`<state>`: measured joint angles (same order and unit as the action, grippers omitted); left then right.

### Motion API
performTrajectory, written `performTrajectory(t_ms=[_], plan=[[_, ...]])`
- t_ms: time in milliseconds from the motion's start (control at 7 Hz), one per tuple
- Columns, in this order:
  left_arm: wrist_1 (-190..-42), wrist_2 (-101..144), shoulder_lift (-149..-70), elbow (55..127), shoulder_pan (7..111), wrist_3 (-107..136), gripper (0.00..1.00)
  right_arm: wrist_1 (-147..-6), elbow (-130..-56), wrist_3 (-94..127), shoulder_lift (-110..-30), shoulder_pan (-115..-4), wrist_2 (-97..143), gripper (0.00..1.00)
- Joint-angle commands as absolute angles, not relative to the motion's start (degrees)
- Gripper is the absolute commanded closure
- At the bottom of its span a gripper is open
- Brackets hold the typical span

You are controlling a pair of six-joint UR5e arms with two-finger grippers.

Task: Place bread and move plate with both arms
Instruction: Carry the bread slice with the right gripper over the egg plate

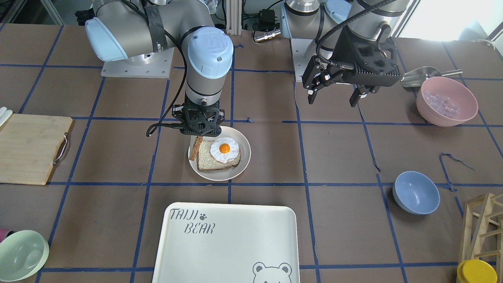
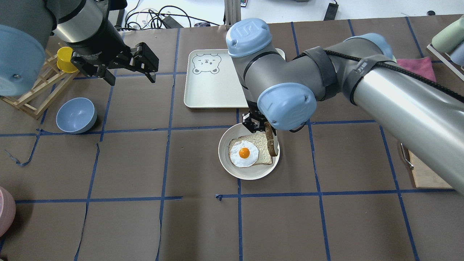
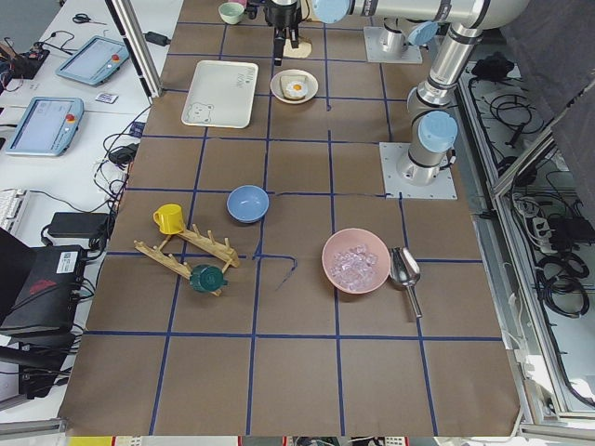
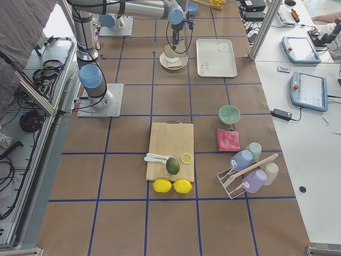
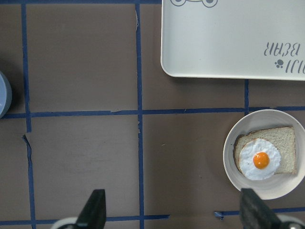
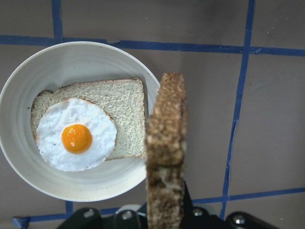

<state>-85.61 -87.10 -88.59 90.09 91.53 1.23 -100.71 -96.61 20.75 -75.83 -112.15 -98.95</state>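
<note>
The bread [image 6: 166,152] hangs edge-on, upright, in my right gripper [image 1: 199,133], which is shut on it above the plate's edge on my right; it also shows in the front view [image 1: 195,148] and the overhead view [image 2: 270,140]. The cream-white plate [image 1: 243,165] lies mid-table and holds a squarer slice topped with a fried egg [image 1: 222,151]; the plate's rim also shows in the overhead view [image 2: 232,170]. My left gripper [image 2: 131,79] is open and empty, hovering well off to the plate's side, also seen from the front [image 1: 333,100].
The "TAIJI BEAR" tray [image 1: 235,243] lies just beyond the plate. A blue bowl [image 1: 415,192], a pink bowl of ice [image 1: 447,101] and a scoop sit on my left side. A cutting board [image 1: 31,147] and a green bowl [image 1: 21,255] are on my right.
</note>
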Motion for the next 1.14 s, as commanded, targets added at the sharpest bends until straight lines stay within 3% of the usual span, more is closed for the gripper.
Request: performTrajectory(t_ms=[0, 1000], plan=[[-85.61, -87.1, -88.59, 90.09, 91.49, 1.23, 0.0, -108.51, -99.57, 22.75, -74.36, -112.76, -98.53, 1.0], [-85.61, -87.1, -88.59, 90.09, 91.49, 1.23, 0.0, -111.45, -103.1, 24.96, -72.16, -113.03, -98.61, 1.0]])
